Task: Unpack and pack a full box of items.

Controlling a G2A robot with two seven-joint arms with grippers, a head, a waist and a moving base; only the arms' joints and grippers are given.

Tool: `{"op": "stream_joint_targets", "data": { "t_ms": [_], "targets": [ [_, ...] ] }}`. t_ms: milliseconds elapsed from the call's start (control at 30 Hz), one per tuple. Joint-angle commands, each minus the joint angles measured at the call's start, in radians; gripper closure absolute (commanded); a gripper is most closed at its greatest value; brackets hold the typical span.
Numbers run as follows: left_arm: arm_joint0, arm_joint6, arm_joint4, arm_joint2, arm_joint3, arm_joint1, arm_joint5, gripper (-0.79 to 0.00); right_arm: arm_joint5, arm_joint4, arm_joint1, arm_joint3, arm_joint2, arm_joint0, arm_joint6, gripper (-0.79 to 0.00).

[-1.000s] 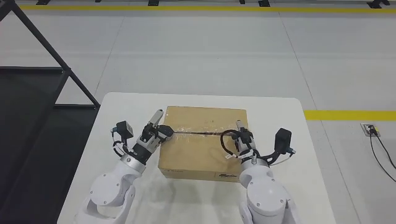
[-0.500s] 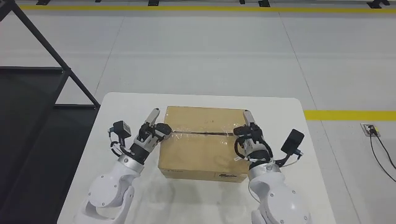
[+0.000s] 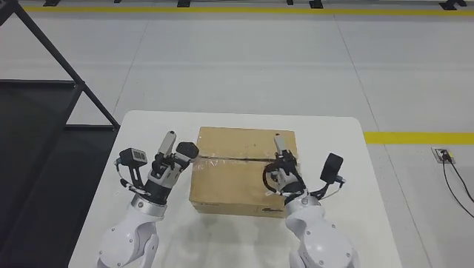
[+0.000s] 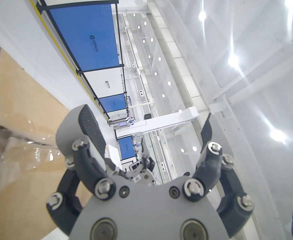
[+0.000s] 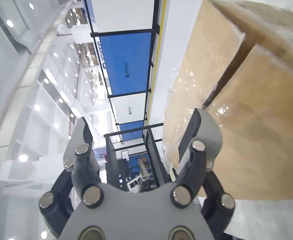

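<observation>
The brown cardboard box (image 3: pixel 241 168) sits shut on the white table (image 3: pixel 326 135), its flaps sealed by a strip of crinkled clear tape (image 3: pixel 233 160) along the middle seam, so the contents are hidden. Both wrist views cut the box off at the picture border, showing only a corner and a taped end.

The left gripper (image 3: pixel 178 146) sits just beside the box's left end at seam height, tilted up and away from the robot. Its jaws are spread wide with nothing between them (image 4: pixel 146 118). One finger (image 4: pixel 91 126) lies close to the loose tape end (image 4: pixel 19 146); whether it touches is hard to tell.

The right gripper (image 3: pixel 283 153) is over the right end of the box top by the seam, also pointing away, spread apart and holding nothing (image 5: pixel 140 118). One finger (image 5: pixel 191 131) overlaps the taped cardboard (image 5: pixel 261 138); contact is unclear.

The box stands nearer the table's far edge, with bare tabletop strips to its left and right. The near side is taken up by both arms. A black metal frame (image 3: pixel 44 46) stands on the floor beyond the table's left edge.
</observation>
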Motion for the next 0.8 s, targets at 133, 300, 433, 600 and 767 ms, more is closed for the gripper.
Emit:
{"op": "stream_joint_targets", "data": {
  "t_ms": [133,300,433,600,767],
  "targets": [
    [0.012,0.027,-0.008,0.002,0.009,-0.004,-0.018,-0.785,0.099,-0.031,-0.022,0.118,-0.101,0.141,-0.01,0.0],
    [0.032,0.027,-0.02,-0.008,0.018,-0.005,-0.034,-0.785,0.157,-0.012,-0.036,0.193,-0.12,0.204,-0.008,0.0],
    [0.041,0.018,-0.026,-0.015,0.016,-0.006,-0.04,-0.785,0.196,-0.017,-0.045,0.27,-0.119,0.252,-0.017,0.0],
    [0.042,0.009,-0.029,-0.016,0.018,-0.007,-0.036,-0.785,0.251,-0.014,-0.056,0.325,-0.123,0.29,-0.028,0.0],
    [0.026,-0.008,-0.028,-0.007,0.032,-0.009,-0.023,-0.785,0.288,-0.037,-0.064,0.337,-0.124,0.303,-0.051,0.0]
  ]
}}
